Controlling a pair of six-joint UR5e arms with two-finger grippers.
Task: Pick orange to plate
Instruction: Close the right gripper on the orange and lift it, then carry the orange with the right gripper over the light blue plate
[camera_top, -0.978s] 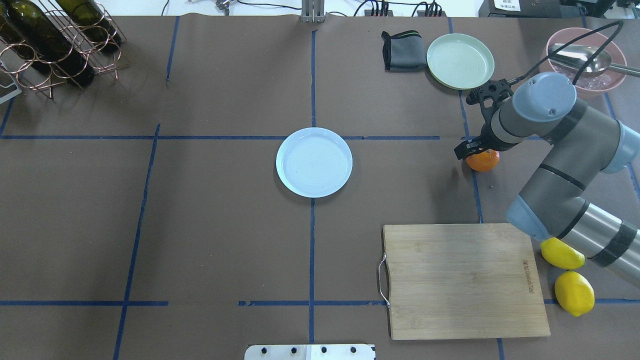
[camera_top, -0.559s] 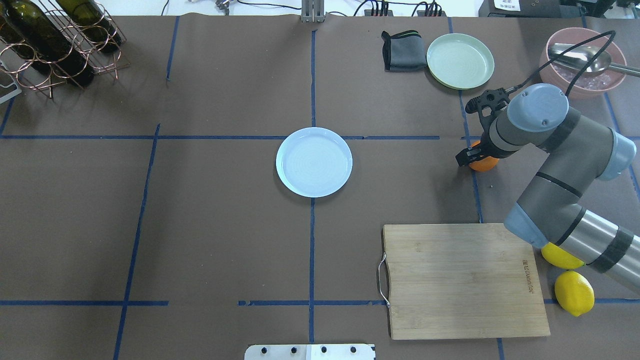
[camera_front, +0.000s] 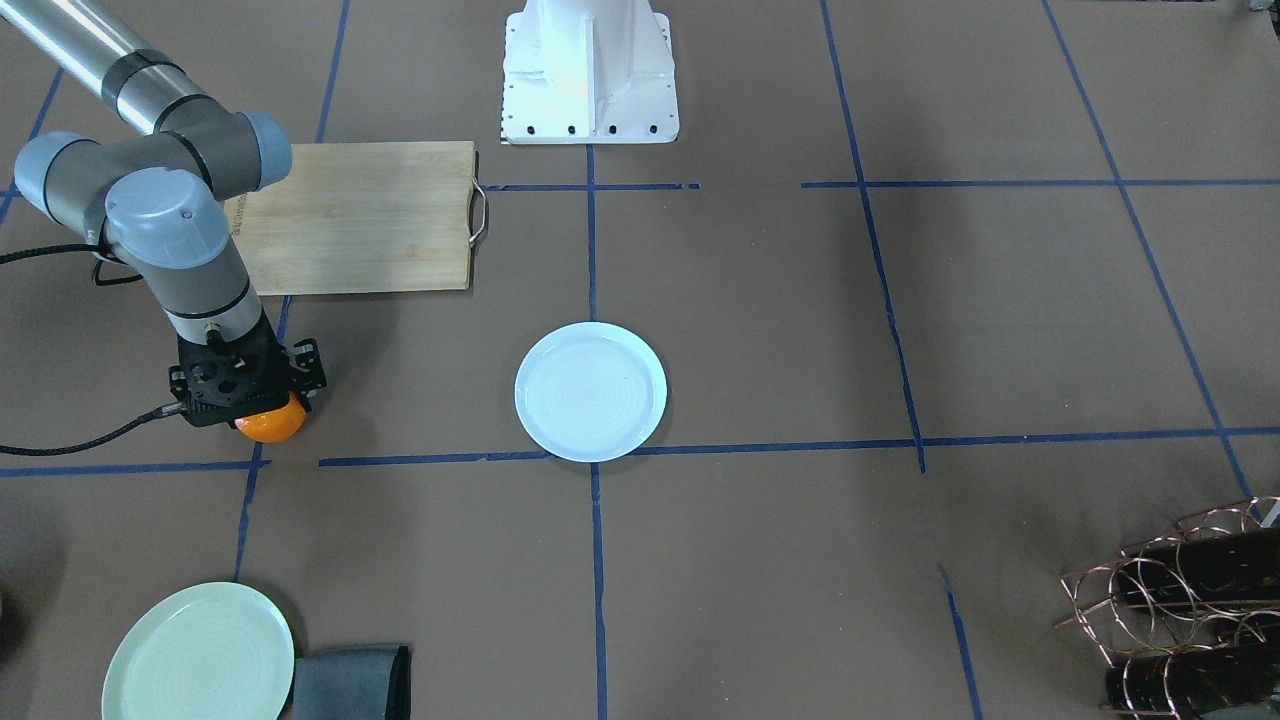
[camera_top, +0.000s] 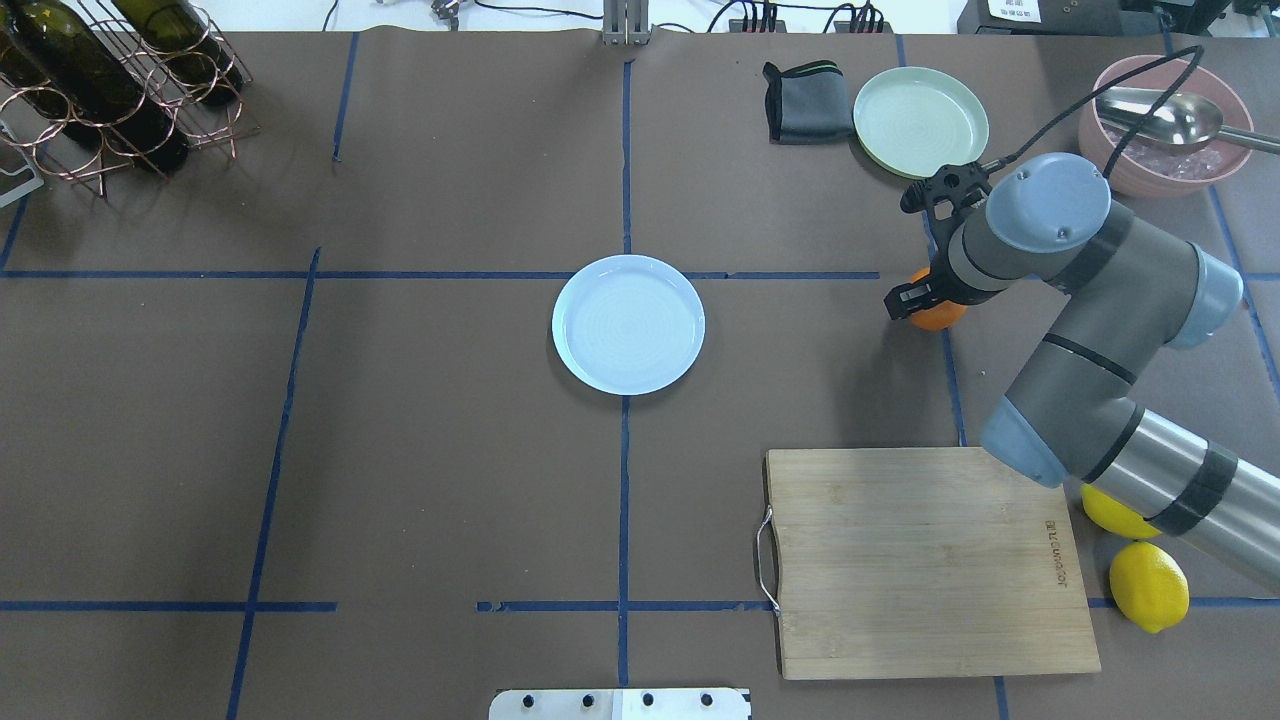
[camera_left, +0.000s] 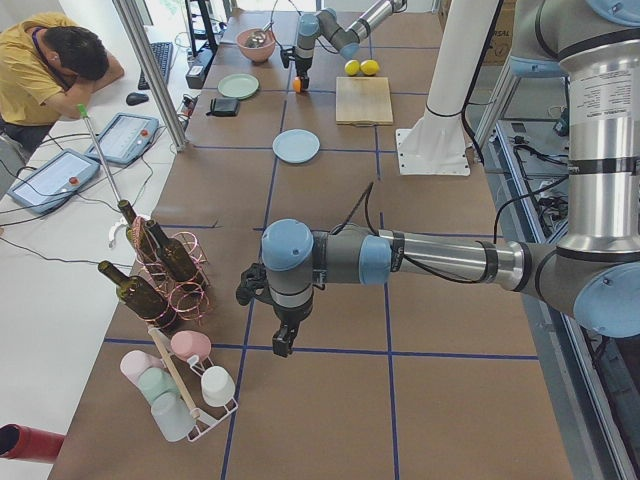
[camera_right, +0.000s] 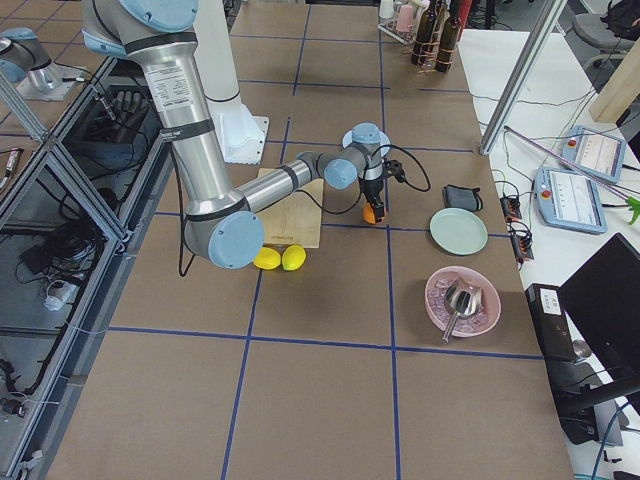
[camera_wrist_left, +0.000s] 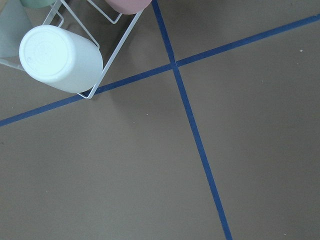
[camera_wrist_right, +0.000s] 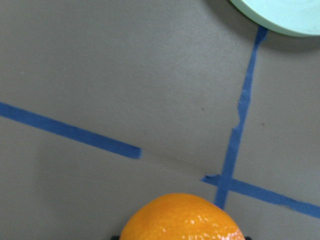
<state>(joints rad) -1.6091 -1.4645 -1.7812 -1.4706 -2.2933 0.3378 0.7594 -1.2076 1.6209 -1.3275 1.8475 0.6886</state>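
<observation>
Our right jaws are closed on the orange (camera_wrist_right: 182, 217), gripping it from above. It shows at the bottom edge of the right wrist view, just beside a crossing of blue tape lines. The orange is well apart from the plate (camera_top: 628, 325), which lies at the middle of the desk (camera_top: 430, 470). A mint-green plate (camera_top: 920, 122) lies near the orange. Our left jaws hang near a cup rack (camera_left: 190, 400). We cannot tell how far open they are.

A brown table (camera_top: 450, 450) gridded with blue tape (camera_top: 623, 500) stands beside a white desk (camera_left: 50, 320) under even light.
</observation>
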